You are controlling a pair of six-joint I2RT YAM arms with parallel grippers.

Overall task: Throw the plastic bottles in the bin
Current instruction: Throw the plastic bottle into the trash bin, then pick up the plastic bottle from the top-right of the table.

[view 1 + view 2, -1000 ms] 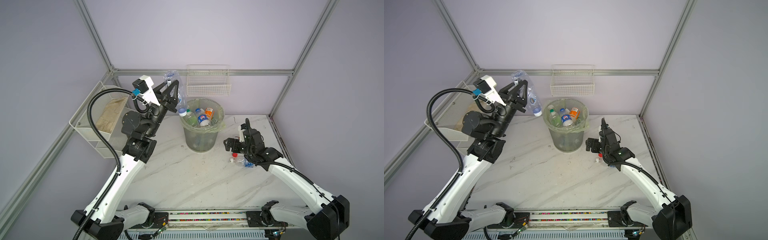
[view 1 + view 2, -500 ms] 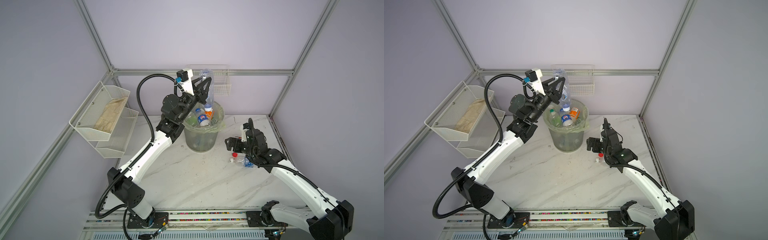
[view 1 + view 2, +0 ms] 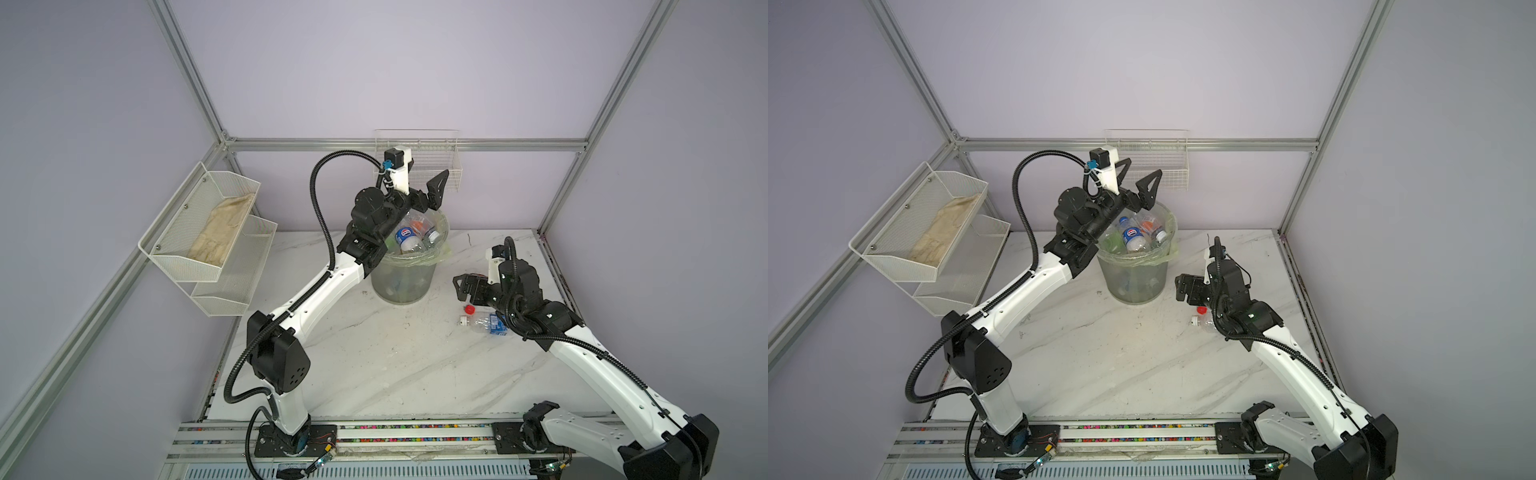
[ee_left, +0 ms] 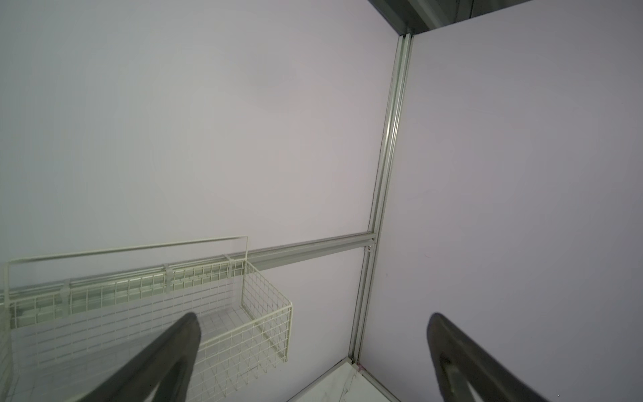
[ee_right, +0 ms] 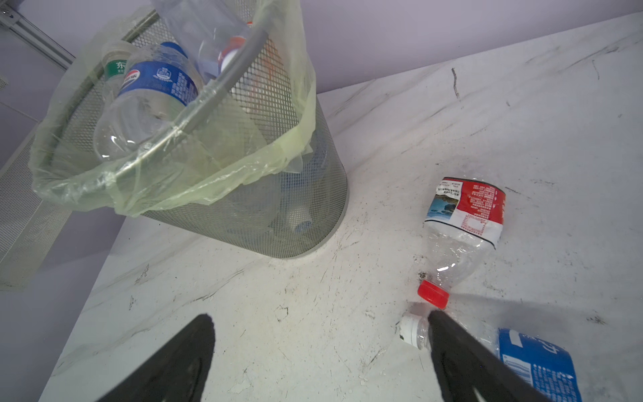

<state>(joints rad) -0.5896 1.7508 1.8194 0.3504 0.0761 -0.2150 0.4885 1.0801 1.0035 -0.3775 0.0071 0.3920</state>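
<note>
Bin (image 5: 278,215) grey metal mesh, matt. Liner (image 5: 208,174) thin glossy yellow-green plastic film. Bottles (image 5: 462,222) clear crinkled glossy plastic. Counter (image 5: 522,121) smooth white marble-look, scuffed. Wire basket (image 4: 264,313) white coated metal, matt.

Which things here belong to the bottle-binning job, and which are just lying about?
Job: bin; binned bottles; red-capped bottle and blue-labelled bottle, both lying on the table.
Lying about: wire basket on the back wall; mesh shelf; cloth in its upper tier.

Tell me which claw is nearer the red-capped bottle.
Right. The right claw hangs open just beside the red-capped bottle; the left claw is open, raised above the bin.
</note>
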